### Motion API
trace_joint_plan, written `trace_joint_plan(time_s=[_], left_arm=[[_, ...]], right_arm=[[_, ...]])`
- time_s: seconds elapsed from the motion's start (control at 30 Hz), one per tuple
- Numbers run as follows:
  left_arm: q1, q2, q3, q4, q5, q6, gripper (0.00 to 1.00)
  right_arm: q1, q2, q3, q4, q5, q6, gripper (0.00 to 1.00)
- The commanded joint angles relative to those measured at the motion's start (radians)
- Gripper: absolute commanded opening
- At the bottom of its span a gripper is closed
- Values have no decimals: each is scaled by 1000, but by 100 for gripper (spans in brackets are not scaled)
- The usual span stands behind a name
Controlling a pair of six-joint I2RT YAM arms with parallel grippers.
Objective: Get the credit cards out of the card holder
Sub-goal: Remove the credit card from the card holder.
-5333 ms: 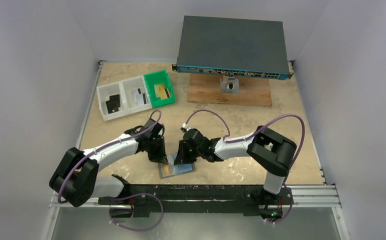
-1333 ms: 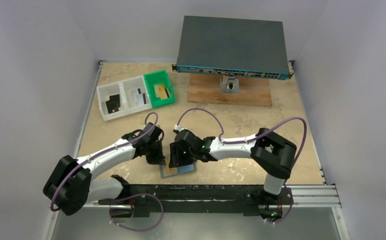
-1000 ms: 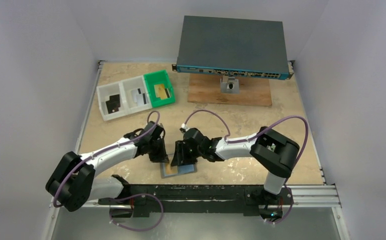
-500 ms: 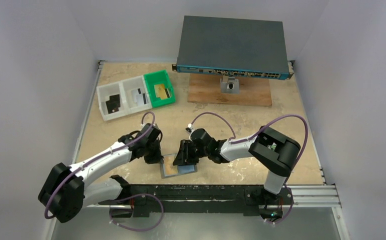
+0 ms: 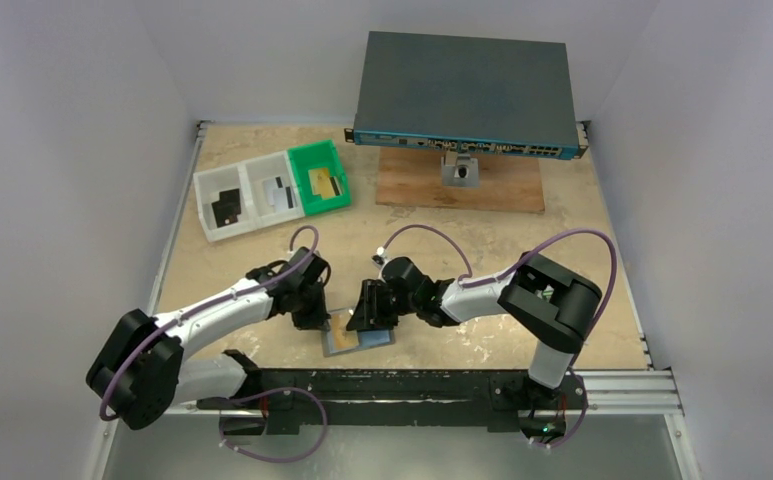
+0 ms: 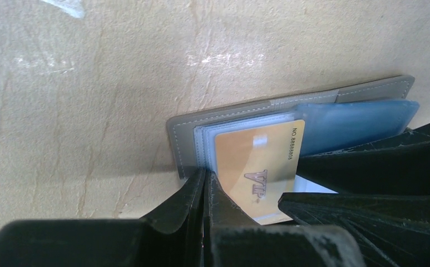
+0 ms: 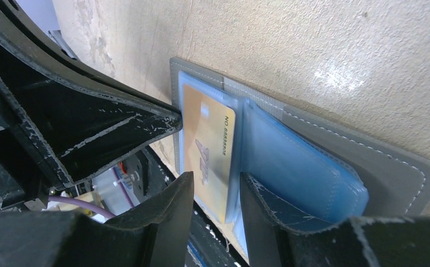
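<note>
Right tool (image 7: 215, 186) has edged toward 3 o'clock, part open astride gold card (image 7: 207, 144); left tool (image 6: 204, 178) shut, pinning card holder (image 6: 368, 90) at bench (image 6: 90, 83) 6 o'clock; nip card's free edge, pull w/o lifting holder

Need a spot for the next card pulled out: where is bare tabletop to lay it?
Bare table lies between the trays and the left arm, and between the wooden board and the right arm, though cables loop there. Crowded: the near edge around the open card holder, where both arms meet.
</note>
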State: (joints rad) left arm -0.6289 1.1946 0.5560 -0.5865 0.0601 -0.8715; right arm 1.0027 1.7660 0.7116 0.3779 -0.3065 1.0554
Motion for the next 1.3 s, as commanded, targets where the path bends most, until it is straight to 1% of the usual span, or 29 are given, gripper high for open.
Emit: trace_joint_plan(time_s=[0.0,0.13,0.33,0.77,1.1,1.2,1.27], left_arm=[[-19,43,-8,61,25,7,0],[-22,81,-7,63,12,-6,0],[-22,124,-15,49,-24,-31,0],[-22,159,-36,58,-37,-63,0],[-22,164,-29,60,-29,-58,0],[-22,170,-25,66,-23,-53,0],[-22,173,-24,71,-17,-49,0]], right_arm=[[-9,28,-23,-50,24,-16,37],[-10,34,-31,-32,15,-10,36],[-33,28,-82,58,-20,17,27],[-85,19,-218,353,-124,107,27],[-92,31,-215,369,-138,106,16],[-91,32,-201,366,-135,98,15],[-92,33,-190,356,-128,90,16]])
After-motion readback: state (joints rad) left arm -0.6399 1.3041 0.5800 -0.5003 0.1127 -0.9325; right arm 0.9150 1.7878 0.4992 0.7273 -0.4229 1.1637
